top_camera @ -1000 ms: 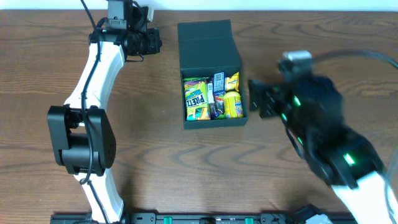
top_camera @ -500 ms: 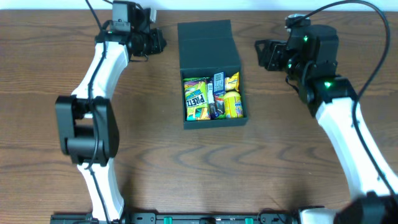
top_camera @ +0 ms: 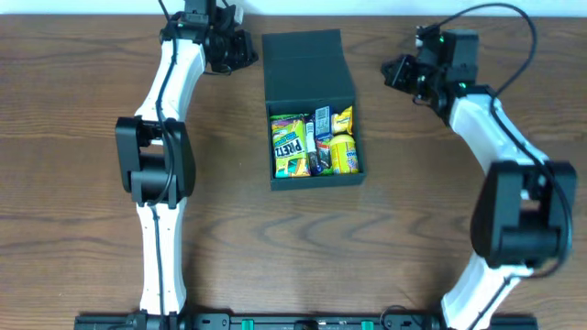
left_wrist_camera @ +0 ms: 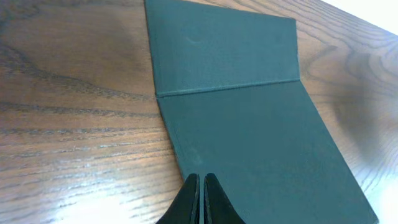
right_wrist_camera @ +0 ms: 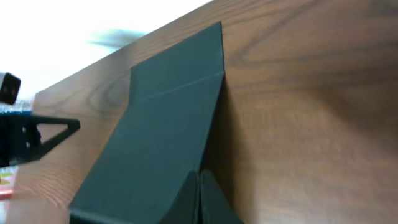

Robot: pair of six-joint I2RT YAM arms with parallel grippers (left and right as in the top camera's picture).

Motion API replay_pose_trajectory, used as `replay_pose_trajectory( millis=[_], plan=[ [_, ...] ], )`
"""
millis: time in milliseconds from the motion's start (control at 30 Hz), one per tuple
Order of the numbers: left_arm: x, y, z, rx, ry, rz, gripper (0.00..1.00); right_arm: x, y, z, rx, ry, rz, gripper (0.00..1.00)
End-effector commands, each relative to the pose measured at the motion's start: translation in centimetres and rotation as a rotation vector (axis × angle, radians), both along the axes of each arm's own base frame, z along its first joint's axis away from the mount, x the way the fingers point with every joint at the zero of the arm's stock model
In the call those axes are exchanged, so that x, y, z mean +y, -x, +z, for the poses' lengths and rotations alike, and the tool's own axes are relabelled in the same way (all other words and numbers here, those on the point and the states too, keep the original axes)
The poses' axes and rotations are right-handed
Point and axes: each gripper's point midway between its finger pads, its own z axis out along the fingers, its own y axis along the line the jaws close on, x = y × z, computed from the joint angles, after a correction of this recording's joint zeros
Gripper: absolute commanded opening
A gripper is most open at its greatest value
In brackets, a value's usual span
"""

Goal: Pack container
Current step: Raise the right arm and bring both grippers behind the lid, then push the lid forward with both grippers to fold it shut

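The container [top_camera: 310, 64] is a dark green box in the middle of the table, its flap lid laid back toward the far edge. Its open part holds several snack packets [top_camera: 315, 142]. My left gripper [top_camera: 246, 50] is shut and empty just left of the lid; in the left wrist view its tips [left_wrist_camera: 201, 178] hover over the lid's left edge [left_wrist_camera: 236, 118]. To the right of the lid my right gripper [top_camera: 393, 71] is also shut and empty. From the right wrist its tips [right_wrist_camera: 200, 175] sit at the lid's right edge [right_wrist_camera: 161, 124].
Bare wood table [top_camera: 83, 183] lies on both sides of the container. Both arms reach up along the table's sides to the far edge. A black rail [top_camera: 293, 321] runs along the near edge.
The right arm swung from beside the box's open part up to the lid's right side, and its gripper went from open to shut. The left arm shifted right toward the lid.
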Motion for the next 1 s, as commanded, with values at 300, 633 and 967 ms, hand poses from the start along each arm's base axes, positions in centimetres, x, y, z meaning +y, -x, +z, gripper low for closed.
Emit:
replay_pose_trajectory(
  millis=[300, 633, 967],
  plan=[
    [-0.4, 1.6, -3.7, 0.153, 0.035, 0.013, 0.06, 2.1, -2.9, -5.4, 0.159, -0.141, 0.056, 0.02],
    [-1.5, 3.2, -5.6, 0.256, 0.104, -0.007, 0.06, 4.8, -1.6, -8.7, 0.236, -0.159, 0.114, 0.02],
    [-3.5, 3.6, -5.3, 0.249, 0.122, -0.045, 0.06, 5.7, -1.3, -8.7, 0.241, -0.163, 0.132, 0.02]
  ],
)
